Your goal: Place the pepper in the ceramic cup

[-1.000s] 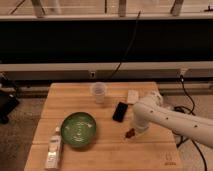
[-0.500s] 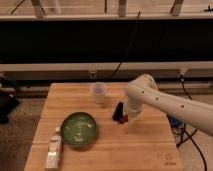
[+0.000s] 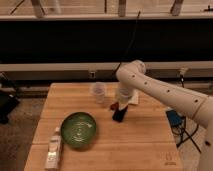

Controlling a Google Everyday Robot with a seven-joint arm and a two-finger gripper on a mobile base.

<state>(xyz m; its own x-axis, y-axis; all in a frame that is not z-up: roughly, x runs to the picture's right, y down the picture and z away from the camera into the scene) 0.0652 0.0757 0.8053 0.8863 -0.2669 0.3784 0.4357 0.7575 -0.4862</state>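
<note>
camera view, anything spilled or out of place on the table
Nothing spilled or broken. One oddity: the bottle lies on its side near the front corner of the table, beside the green bowl. The tool, shut on the pepper, hangs over the black phone, close beside the upright ceramic cup.

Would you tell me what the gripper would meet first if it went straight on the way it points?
Probably the black phone directly beneath the gripper, which points down, shut on the pepper; depth is unclear.
</note>
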